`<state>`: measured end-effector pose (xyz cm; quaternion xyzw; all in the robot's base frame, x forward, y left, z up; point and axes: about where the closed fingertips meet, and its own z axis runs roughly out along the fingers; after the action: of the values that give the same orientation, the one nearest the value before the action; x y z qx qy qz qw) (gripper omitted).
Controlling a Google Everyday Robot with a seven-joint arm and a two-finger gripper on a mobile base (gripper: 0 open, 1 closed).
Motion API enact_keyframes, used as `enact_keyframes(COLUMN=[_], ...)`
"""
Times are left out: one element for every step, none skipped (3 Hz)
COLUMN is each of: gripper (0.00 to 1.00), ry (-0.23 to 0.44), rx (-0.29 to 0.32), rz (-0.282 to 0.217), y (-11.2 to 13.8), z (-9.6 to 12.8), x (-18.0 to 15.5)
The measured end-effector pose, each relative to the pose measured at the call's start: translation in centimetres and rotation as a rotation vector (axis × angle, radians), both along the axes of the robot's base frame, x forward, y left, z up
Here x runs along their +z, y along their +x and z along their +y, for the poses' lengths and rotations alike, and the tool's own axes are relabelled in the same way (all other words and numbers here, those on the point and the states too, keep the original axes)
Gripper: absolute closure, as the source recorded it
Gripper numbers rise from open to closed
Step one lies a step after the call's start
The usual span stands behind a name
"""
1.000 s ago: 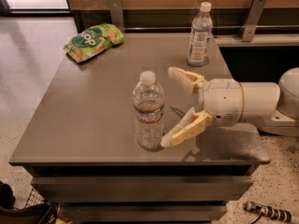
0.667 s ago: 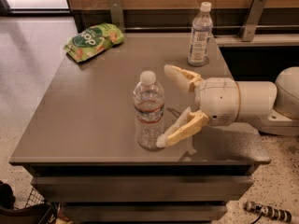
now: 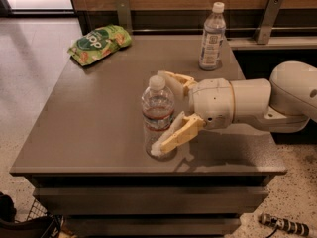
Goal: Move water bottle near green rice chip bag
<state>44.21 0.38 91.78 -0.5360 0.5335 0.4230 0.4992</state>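
Observation:
The water bottle [image 3: 157,117], clear ribbed plastic with a white cap and a narrow red-and-blue band, stands upright near the front edge of the grey table [image 3: 99,108]. My gripper [image 3: 162,113] reaches in from the right, open, with one yellow finger behind the bottle and one in front of it; the jaws straddle the bottle without squeezing it. The green rice chip bag [image 3: 99,42] lies at the table's far left corner, well away from the bottle.
A taller slim bottle with a large white label [image 3: 211,37] stands at the table's back right. Metal brackets and a wooden wall run behind the table. Floor lies to the left; a black basket [image 3: 29,222] sits at bottom left.
My gripper has moved left toward the water bottle, so its fingers now sit on either side of it. The bottle and bag have not moved.

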Motion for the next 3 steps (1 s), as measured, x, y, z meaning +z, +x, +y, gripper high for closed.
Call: enact_keyframes(gripper=[0.33,0.56,0.79], ry=[0.0,-0.002,-0.003], rx=[0.006,0.009,0.013], rz=[-0.004,-0.005,-0.006], y=[-0.17,-0.23,-0.33], z=[0.31,0.48,0.7], x=[0.16,0.22,0.31])
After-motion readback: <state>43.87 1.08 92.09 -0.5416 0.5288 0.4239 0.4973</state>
